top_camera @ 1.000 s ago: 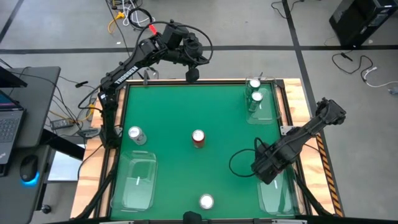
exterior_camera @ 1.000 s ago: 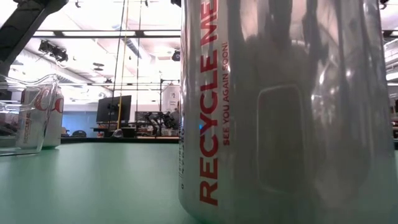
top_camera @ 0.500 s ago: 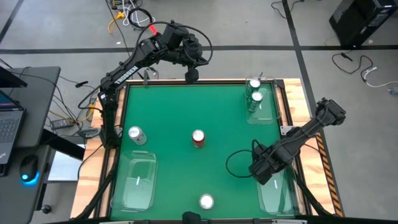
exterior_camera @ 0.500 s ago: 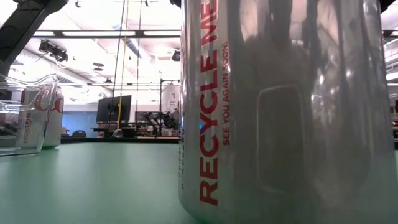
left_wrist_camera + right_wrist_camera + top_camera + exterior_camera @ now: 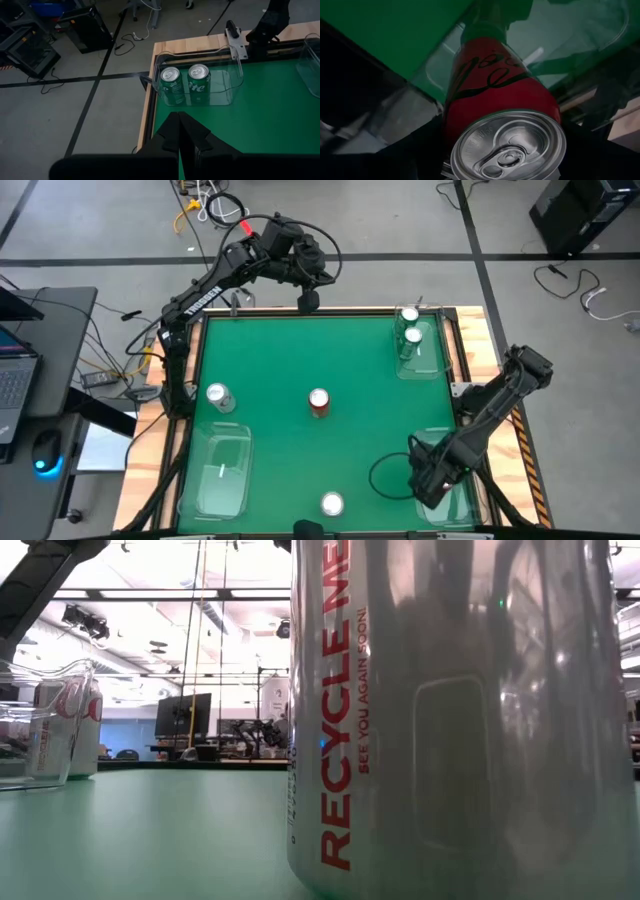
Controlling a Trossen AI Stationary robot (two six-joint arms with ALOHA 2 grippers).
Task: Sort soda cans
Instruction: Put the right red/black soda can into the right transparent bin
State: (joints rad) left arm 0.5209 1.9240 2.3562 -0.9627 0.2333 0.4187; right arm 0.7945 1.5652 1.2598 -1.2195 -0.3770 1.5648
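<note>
My right gripper [image 5: 430, 480] is shut on a red can [image 5: 495, 95] over the clear tray [image 5: 452, 502] at the near right. My left gripper [image 5: 308, 301] is shut and empty above the table's far edge; its fingers meet in the left wrist view [image 5: 179, 131]. Two green cans [image 5: 410, 326] stand in the far right tray [image 5: 227, 75]. A second red can [image 5: 318, 401] stands at the table's middle. One silver can [image 5: 218, 395] stands at the left. Another silver can [image 5: 332, 503] stands at the near edge and fills the low view [image 5: 450, 720]. My right gripper holds the red can by its sides near the silver top [image 5: 512, 145], coming from above. The fingers themselves are dark and mostly hidden beside the can. The can hangs lifted clear, bottom end toward the tray [image 5: 580, 40] below it.
A third clear tray [image 5: 220, 470] lies at the near left. The table has a raised wooden rim [image 5: 470, 330]. A desk with a laptop and mouse [image 5: 45, 445] stands beyond the left edge. A cable loop [image 5: 385, 475] hangs beside my right gripper.
My right gripper has gone toward the table's near edge with the red can, from beside the near right tray to over it. The can stays lifted clear.
</note>
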